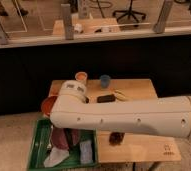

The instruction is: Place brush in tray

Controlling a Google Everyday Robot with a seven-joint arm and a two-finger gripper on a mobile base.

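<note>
Claw hidden behind arm (124, 116), closed; wooden table (139, 90)

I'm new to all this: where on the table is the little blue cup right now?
In the camera view, the blue cup stands near the table's far edge, right of the orange cup; the gripper is hidden behind the white arm.

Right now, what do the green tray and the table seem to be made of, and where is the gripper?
The tray looks like plastic: even green colour, moulded raised rim, slight sheen. The table looks like light wood or a wood laminate: pale tan, matte top. The gripper is hidden behind the white arm that crosses the view.
</note>
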